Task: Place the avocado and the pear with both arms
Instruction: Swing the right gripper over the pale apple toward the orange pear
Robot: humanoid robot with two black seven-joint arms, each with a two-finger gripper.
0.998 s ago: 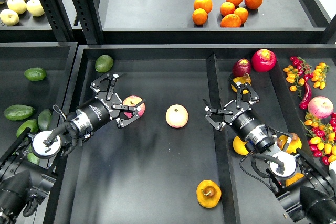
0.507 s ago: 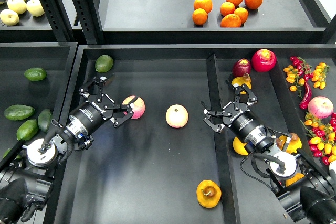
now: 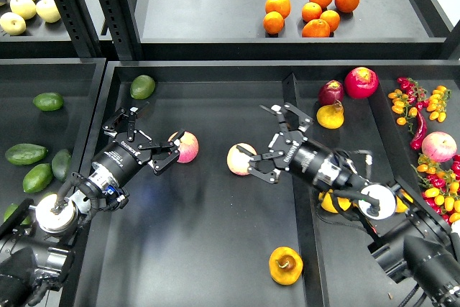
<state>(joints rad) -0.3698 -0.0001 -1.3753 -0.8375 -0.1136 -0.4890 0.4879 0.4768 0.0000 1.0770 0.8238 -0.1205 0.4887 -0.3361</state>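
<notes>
Left gripper (image 3: pixel 141 141) spread open, empty, centre-left of frame, just beside pink-yellow apple (image 3: pixel 186 147); right gripper (image 3: pixel 267 141) also open, empty, at frame centre, fingers almost touching second apple (image 3: pixel 239 159); avocado (image 3: pixel 142 86) lies upper left in middle tray, well apart from left gripper; pear (image 3: pixel 285 265) lies bottom centre, stem hollow up; risk: both grippers sit nearest to apples, so closing here probably takes wrong fruit; a nudged apple may also roll.

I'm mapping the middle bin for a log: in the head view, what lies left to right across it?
Green fruit in the far-left corner → left gripper → pink-yellow apple → second apple → right gripper.
</notes>
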